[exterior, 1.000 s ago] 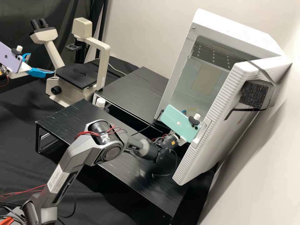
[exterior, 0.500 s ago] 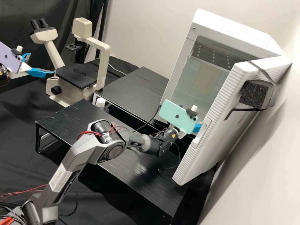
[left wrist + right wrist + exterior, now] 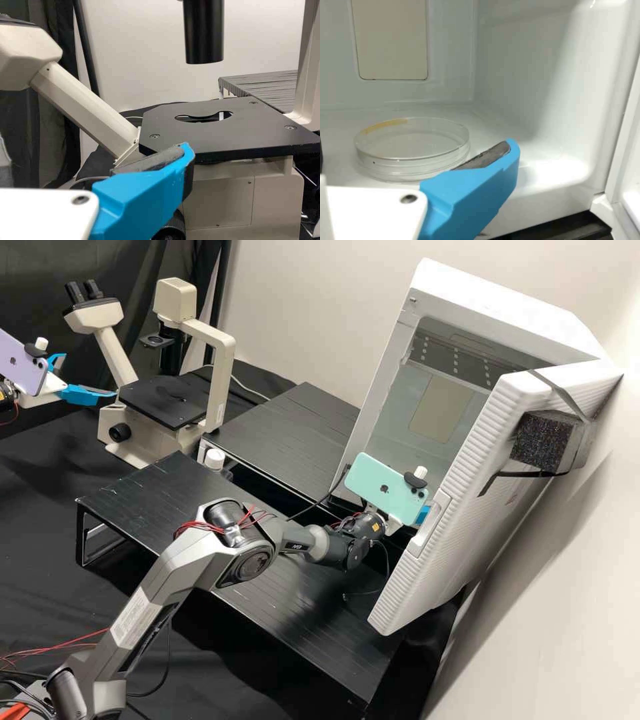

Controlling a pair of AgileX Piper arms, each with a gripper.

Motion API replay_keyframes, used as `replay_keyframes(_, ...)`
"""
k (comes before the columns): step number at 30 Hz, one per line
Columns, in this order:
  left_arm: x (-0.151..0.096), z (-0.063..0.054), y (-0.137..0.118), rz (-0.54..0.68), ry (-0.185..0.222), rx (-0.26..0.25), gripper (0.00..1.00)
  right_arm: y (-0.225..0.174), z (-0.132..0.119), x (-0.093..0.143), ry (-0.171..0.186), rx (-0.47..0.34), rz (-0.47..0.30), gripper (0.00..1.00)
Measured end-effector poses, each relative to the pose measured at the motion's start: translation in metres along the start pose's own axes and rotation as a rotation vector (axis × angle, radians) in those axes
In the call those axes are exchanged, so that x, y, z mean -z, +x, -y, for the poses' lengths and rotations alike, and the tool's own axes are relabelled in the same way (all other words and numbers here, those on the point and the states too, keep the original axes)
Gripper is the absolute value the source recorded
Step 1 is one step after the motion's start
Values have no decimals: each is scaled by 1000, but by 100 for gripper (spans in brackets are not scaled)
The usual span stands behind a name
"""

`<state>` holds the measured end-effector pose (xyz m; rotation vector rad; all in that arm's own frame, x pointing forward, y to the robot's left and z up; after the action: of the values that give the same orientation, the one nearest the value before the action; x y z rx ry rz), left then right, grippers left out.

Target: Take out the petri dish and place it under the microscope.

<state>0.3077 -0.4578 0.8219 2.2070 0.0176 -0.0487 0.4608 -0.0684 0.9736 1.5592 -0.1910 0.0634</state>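
In the high view, the left gripper (image 3: 90, 376) stands open beside the microscope stage (image 3: 163, 400); the left wrist view has the gripper (image 3: 95, 156) in front of the black stage (image 3: 240, 132). At the opening of the white incubator (image 3: 460, 307), the right gripper (image 3: 423, 514) is mostly hidden by its phone and the door. Inside, a clear round petri dish (image 3: 412, 145) with a yellowish mark on its rim lies flat on the floor. The right gripper (image 3: 416, 152) is open in the right wrist view, the dish behind and between its fingers; contact cannot be told.
The incubator's door (image 3: 460, 500) stands open on the right. Two low black stands (image 3: 293, 433) lie between microscope and incubator, and a white-capped bottle (image 3: 215, 460) is beside the nearer one. The microscope's black condenser tube (image 3: 203, 35) hangs above the stage.
The right gripper and its phone have shifted up in the high view, then slightly right, and a blue finger has come out beside the phone. The left arm has kept still.
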Motion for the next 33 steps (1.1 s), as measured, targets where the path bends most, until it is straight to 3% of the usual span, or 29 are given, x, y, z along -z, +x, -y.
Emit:
replay_keyframes(19,0,0,0,0,0,0,100,10,-20,10,-74,71,33,100)
replay_keyframes(25,0,0,0,0,0,0,100,10,-19,10,-65,79,35,100)
replay_keyframes(33,0,0,0,0,0,0,100,15,-20,10,-98,85,24,100)
